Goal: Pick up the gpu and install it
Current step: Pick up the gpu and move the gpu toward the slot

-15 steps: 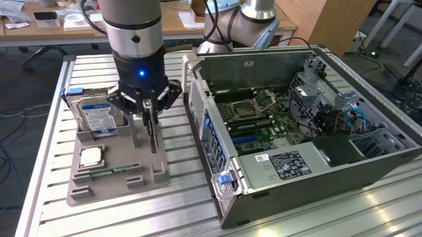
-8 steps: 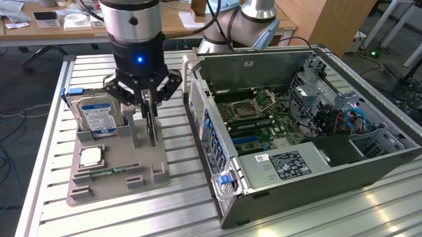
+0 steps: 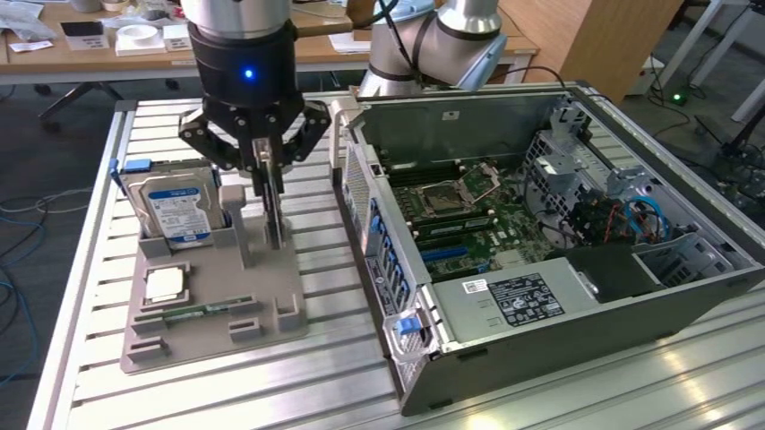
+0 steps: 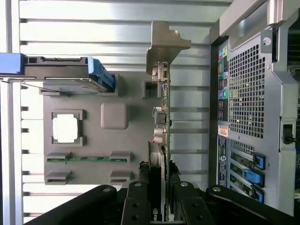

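Black-fingered gripper (image 3: 270, 179) is clamped on the thin dark gpu card with silver end bracket (image 4: 163, 122), held on edge above the grey plastic tray (image 3: 215, 296) (open metal computer case (image 3: 574, 349) at three o'clock in the exterior view).

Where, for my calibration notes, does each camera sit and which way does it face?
Exterior view: off the arm, raised, looking down on the table, grey fixture and open computer case; the arm and its jaws show.
Wrist view: on the wrist, looking along the jaws, closed on the upright gpu, onto the fixture.
Shared: gpu, hard drive, fixture, case, jaws.
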